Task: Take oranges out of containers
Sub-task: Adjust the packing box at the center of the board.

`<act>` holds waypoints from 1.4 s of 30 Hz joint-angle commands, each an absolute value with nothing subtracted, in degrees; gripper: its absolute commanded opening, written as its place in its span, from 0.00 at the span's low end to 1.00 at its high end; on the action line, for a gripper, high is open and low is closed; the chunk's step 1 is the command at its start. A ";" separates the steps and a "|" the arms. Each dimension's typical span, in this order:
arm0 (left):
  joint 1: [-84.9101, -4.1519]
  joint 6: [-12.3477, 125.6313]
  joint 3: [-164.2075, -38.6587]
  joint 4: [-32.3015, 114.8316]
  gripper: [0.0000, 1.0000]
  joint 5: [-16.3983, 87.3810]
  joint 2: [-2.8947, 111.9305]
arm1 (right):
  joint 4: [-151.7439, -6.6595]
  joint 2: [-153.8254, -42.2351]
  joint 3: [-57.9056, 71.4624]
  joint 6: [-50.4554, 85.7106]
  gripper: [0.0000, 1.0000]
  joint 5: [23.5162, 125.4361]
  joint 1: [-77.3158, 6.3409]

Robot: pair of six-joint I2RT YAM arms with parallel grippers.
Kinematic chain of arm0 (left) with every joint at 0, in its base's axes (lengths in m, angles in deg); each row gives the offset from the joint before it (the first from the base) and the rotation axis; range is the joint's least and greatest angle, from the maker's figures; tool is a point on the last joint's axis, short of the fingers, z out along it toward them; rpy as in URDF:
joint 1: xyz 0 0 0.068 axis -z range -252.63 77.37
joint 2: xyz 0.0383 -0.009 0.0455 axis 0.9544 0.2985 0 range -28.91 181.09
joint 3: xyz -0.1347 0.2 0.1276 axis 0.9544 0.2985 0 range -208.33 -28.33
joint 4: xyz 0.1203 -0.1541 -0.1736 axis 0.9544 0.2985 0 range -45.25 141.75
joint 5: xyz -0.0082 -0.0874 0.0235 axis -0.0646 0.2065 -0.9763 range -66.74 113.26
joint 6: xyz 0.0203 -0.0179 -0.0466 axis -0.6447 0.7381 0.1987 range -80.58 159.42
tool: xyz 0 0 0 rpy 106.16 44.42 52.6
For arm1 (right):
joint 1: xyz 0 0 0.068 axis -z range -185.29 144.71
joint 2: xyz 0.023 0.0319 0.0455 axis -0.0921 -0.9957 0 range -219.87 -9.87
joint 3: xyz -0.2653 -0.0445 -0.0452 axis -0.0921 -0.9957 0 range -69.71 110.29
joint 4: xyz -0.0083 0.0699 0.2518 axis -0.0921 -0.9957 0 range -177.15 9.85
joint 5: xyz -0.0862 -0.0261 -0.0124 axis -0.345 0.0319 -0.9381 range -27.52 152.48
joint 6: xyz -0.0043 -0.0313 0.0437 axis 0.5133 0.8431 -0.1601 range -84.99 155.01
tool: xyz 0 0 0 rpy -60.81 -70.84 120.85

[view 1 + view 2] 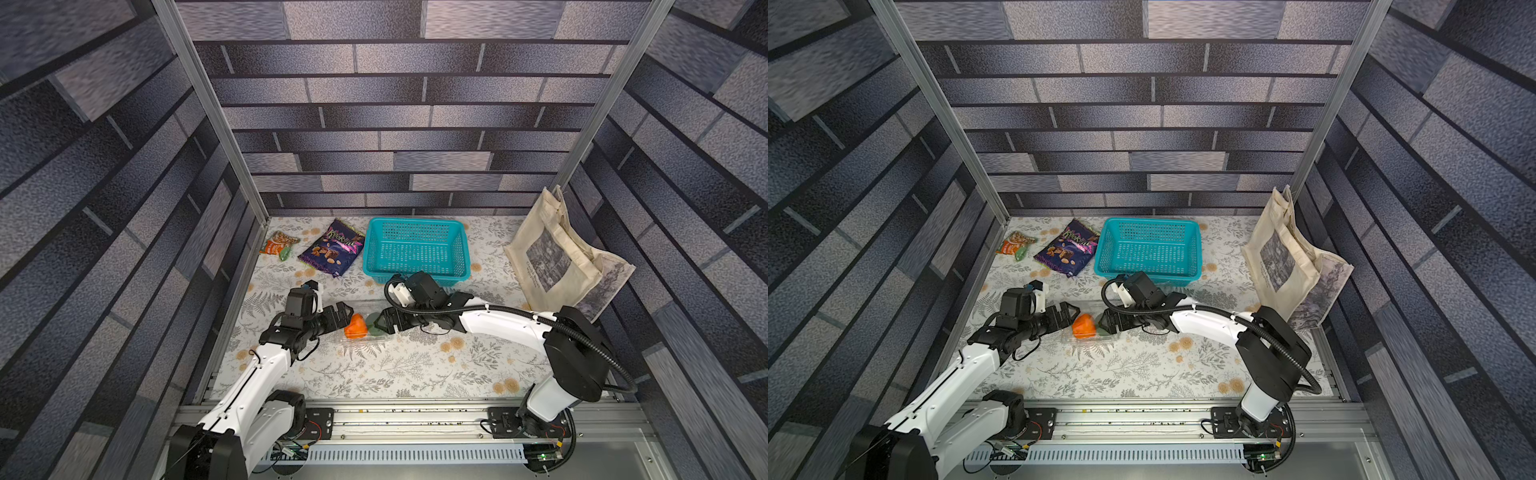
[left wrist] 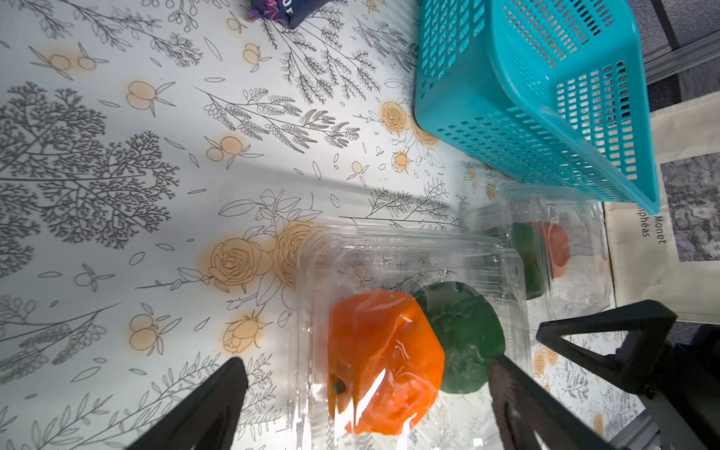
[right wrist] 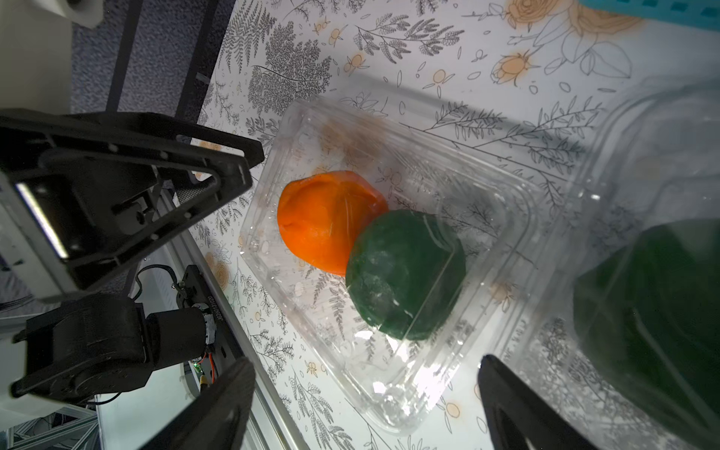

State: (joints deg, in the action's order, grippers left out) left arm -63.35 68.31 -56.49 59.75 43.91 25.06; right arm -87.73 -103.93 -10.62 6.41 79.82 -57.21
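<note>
A clear container (image 1: 365,340) lies mid-table between my two grippers, its lid down over an orange fruit (image 1: 355,327) and a dark green one (image 1: 376,324). My left gripper (image 1: 343,316) is open at the orange end; in the left wrist view its fingers (image 2: 218,405) straddle that end of the container (image 2: 389,253). My right gripper (image 1: 384,322) is open at the green end, with a corner of the container (image 3: 409,389) between its fingers (image 3: 506,401). A second closed container (image 2: 565,249), with a green orange (image 2: 524,253) and a bright one (image 2: 555,249), sits just behind by the basket.
A teal perforated basket (image 1: 415,249) stands behind the containers. A beige tote bag (image 1: 561,257) leans on the right wall. Two snack bags (image 1: 332,249) (image 1: 278,245) lie at the back left. A metal rail (image 1: 395,415) runs along the front edge.
</note>
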 commanded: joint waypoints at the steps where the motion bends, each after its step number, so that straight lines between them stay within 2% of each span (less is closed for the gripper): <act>1: -63.75 69.61 -55.29 57.87 1.00 47.14 24.48 | -89.14 -105.19 -9.20 6.37 0.89 79.92 -57.86; 14: -64.80 73.69 -51.40 51.74 1.00 50.53 24.87 | -79.76 -111.25 -5.78 5.76 0.88 87.13 -58.06; 25: -69.26 77.71 -49.46 60.17 1.00 49.98 12.80 | -71.11 -121.62 3.72 4.33 0.89 92.49 -58.02; 42: -68.69 82.20 -46.33 67.67 1.00 51.80 4.42 | -75.70 -129.56 19.65 7.77 0.93 94.62 -54.40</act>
State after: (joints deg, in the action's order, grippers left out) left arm -69.27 81.55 -45.91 65.72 49.83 6.40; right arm -75.14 -127.66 18.03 6.65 92.50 -55.20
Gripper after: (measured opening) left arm 0.999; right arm 0.923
